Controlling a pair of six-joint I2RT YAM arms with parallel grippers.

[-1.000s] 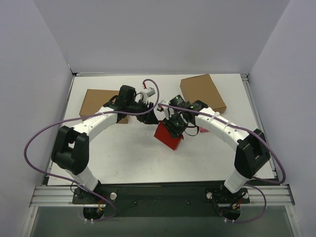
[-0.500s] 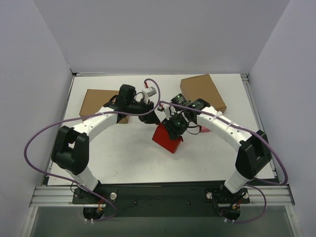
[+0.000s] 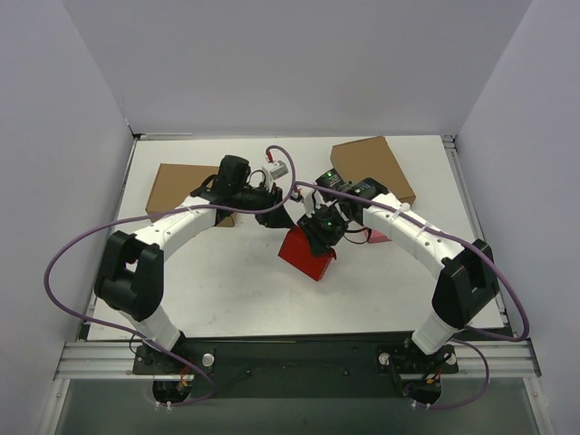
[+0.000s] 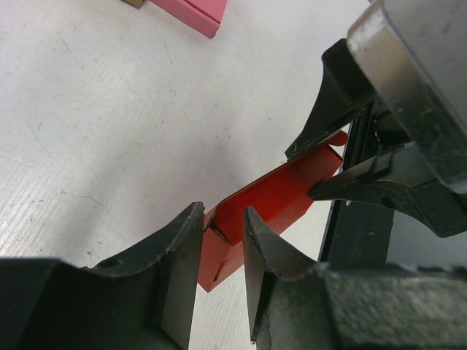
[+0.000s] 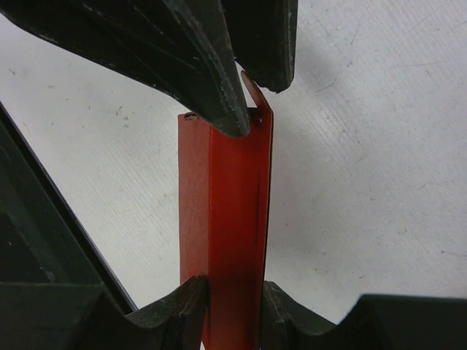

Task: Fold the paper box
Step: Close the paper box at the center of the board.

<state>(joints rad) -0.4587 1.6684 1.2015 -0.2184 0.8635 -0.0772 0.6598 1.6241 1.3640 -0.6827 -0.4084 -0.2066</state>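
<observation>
The paper box [image 3: 306, 253] is a bright red, partly folded narrow box held above the table's middle between both arms. My right gripper [image 3: 323, 227] is shut on one end of it; in the right wrist view its fingers [image 5: 182, 310] pinch the red box [image 5: 232, 219] from both sides. My left gripper [image 3: 285, 215] grips the other end. In the left wrist view its jaws stand close around the box's end flap [image 4: 222, 237], touching it. The right gripper [image 4: 343, 171] shows there too, holding the far end.
Two flat brown cardboard boxes lie at the back, one on the left [image 3: 181, 186] and one on the right [image 3: 372, 168]. A small pink box [image 3: 377, 237] lies under the right arm and also shows in the left wrist view [image 4: 193, 11]. Side walls border the table.
The red box has shifted slightly to the left and nearer. The grips have not changed.
</observation>
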